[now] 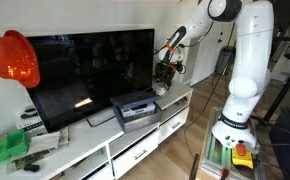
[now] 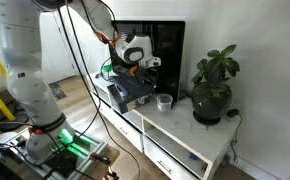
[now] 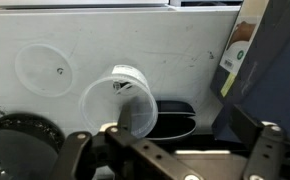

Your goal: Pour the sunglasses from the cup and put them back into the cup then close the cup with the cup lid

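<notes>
**While the fingers hang wide, the sunglasses lie crosswise ahead of them**

Because the next grasp depends on how the sunglasses (image 3: pixel 175 118) sit, the wrist view matters most. They show as a dark, flat shape on the white counter (image 3: pixel 185 40), just beside the clear cup (image 3: pixel 120 100). Part of them is seen through the cup's wall, so I cannot tell whether the two touch. The cup stands upright with its mouth open. Its lid (image 3: pixel 45 68) lies flat on the counter, apart from the cup on the side away from the sunglasses.

The fingers (image 3: pixel 270 150) are spread fully and hold nothing. One sits low near the middle of the wrist view, over the cup, and the other at the lower right, and the sunglasses lie ahead of the gap between them. The sunglasses' long axis runs across the picture, roughly parallel to the line on which the fingers would close. In my judgement, the wrist would have to turn so the fingers could pinch across the narrow frame, not along its length.

In an exterior view the cup (image 2: pixel 165 101) stands on the counter between a black box (image 2: pixel 130 92) and a potted plant (image 2: pixel 213 85). The fingers hang well above the counter, nearer the box side. The reach therefore looks to be downward and slightly toward the plant. The cup wall is close enough to the sunglasses that it could be knocked.
</notes>
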Motion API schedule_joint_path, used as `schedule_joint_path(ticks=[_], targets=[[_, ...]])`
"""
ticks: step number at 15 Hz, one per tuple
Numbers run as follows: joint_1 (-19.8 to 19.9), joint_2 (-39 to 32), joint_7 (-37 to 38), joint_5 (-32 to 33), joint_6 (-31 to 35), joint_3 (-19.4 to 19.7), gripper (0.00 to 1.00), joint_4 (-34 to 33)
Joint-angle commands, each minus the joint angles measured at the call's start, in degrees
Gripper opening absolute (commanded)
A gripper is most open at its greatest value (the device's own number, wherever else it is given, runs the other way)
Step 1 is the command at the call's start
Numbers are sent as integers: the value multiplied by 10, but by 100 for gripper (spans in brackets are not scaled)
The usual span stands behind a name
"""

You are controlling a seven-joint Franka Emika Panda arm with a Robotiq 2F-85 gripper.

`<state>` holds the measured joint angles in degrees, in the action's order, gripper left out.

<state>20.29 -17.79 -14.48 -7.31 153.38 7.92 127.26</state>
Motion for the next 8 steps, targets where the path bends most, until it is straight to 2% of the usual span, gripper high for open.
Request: schedule_joint_path(ticks=[1, 5, 8], targets=[[1, -9, -7, -7, -1, 2, 100, -11], [3, -17, -9, -10, -1, -2, 100, -22], [-10, -65, 47, 33, 32, 39, 100, -49]])
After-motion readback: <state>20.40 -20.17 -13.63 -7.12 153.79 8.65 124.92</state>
